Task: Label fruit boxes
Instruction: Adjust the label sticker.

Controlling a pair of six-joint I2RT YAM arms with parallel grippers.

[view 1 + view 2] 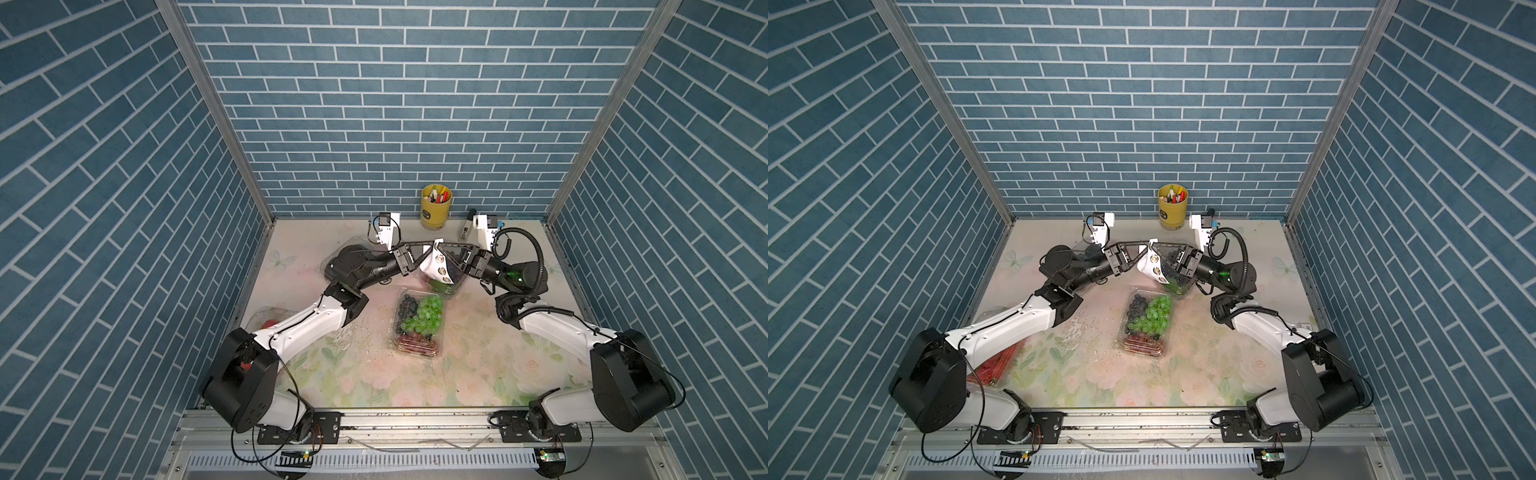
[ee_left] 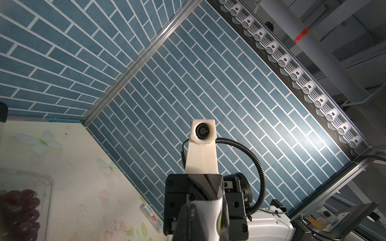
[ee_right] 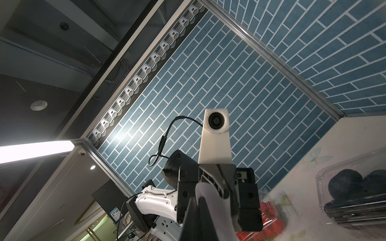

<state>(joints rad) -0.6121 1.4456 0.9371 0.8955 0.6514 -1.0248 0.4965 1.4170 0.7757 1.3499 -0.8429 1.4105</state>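
Nearest the lens in both top views sit the arms' two black shoulder housings point(image 1: 243, 382); the work is farther in. Four clear plastic clamshell fruit boxes point(image 1: 415, 351) lie on the flowered tabletop point(image 1: 415, 386). The mixed-grape punnet point(image 1: 1142, 352) is just on the base side of where the left gripper point(image 1: 428, 251) and right gripper point(image 1: 444, 251) meet. The purple-grape punnet point(image 2: 47, 187) sits directly beneath them, the black-berry punnet point(image 3: 355, 212) under the left forearm, and the strawberry punnet point(image 1: 998, 363) well back by the left shoulder. I can make out no label on any. Both grippers are pinched narrow, tip to tip, on the one curled white sticker sheet point(image 1: 436, 268) with round stickers. One yellow cylindrical pen cup point(image 1: 436, 205) stands beyond them. Likely trouble: an uneven pull could tear or drop the sheet, a sticker might cling to a finger, and the left arm, if lowered, could shove the two punnets beneath it.
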